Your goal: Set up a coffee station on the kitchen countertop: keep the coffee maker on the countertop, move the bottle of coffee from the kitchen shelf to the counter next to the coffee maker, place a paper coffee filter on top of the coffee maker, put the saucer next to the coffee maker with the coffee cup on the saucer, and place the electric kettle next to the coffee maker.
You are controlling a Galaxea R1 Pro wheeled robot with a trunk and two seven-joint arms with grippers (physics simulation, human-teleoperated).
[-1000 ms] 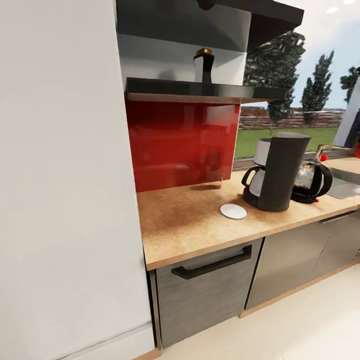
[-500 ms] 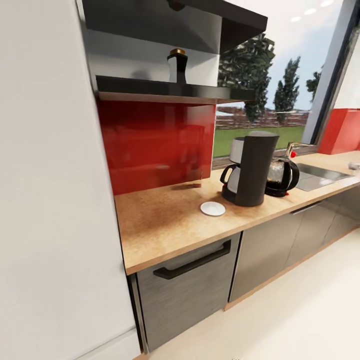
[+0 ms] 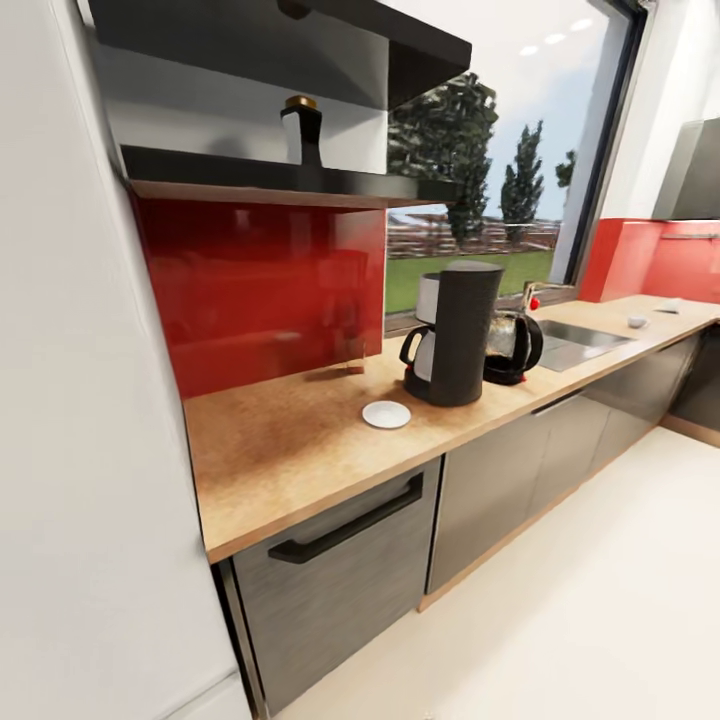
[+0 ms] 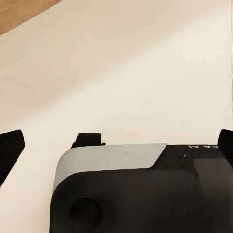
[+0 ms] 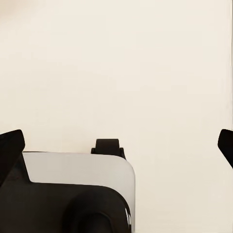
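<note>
- Two grippers hung over bare pale floor: the left gripper [image 4: 115, 145] had its dark fingertips [image 4: 10, 145] at opposite edges of its wrist view, so its jaws stood wide with nothing between them, and the right gripper [image 5: 116, 143] stood wide and empty in the same way.
- From the head view, the kitchen countertop [image 3: 290, 440] ran from the near left away to the far right, over dark grey drawer fronts [image 3: 335, 590].
- Above its left part, against the red backsplash [image 3: 260, 280], sat the kitchen shelf [image 3: 250, 180], well above the worktop.
- On the worktop, the coffee maker [image 3: 460, 330] stood upright about midway along, to the right of the shelf's span.
- Just behind it to the right stood the electric kettle [image 3: 512, 348], close against it or touching; I could not tell which.
- On the shelf, the bottle of coffee [image 3: 303, 135] stood upright, long axis vertical, up and to the left of the coffee maker.
- Near the coffee maker's left side, apart from it, the saucer [image 3: 386, 414] lay flat with nothing on it.
- My judgement: the coming move turned on height, since the bottle stood high and far while both grippers pointed down at the floor.
- Neither arm looked clearly nearer, though the bottle's place left of centre would suit the left arm.
</note>
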